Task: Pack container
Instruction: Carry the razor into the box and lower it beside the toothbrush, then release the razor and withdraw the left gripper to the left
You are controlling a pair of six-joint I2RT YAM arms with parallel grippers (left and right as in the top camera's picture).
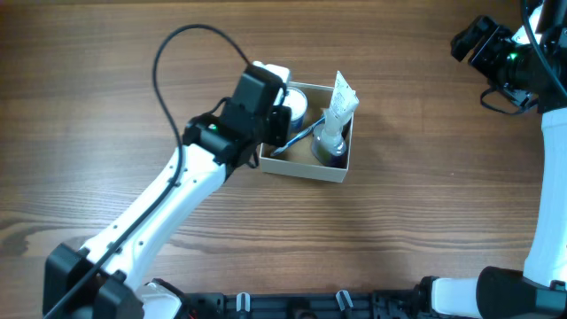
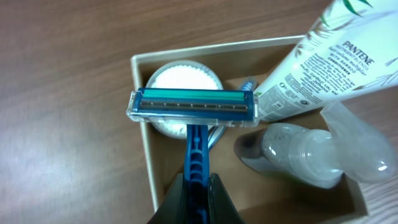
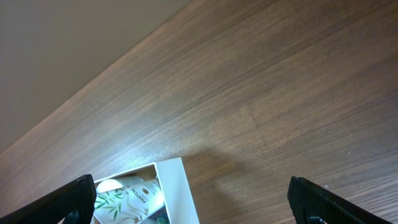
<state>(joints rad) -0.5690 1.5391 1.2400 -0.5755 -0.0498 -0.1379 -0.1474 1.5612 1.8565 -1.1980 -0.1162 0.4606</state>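
Two left fingers (image 2: 171, 208) clamp a blue plastic razor (image 2: 194, 107) above the square white cardboard container (image 2: 217, 48). Both right fingers (image 3: 68, 198) stand wide, empty.

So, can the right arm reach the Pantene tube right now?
Probably yes: the tube juts from the right of the container, only table lies between, and the left gripper holding the razor hovers over its left.

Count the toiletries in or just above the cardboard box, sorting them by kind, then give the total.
razor: 1
tube: 1
round jar: 1
clear bottle: 1
toothbrush: 1
Total: 5 toiletries in or over the box
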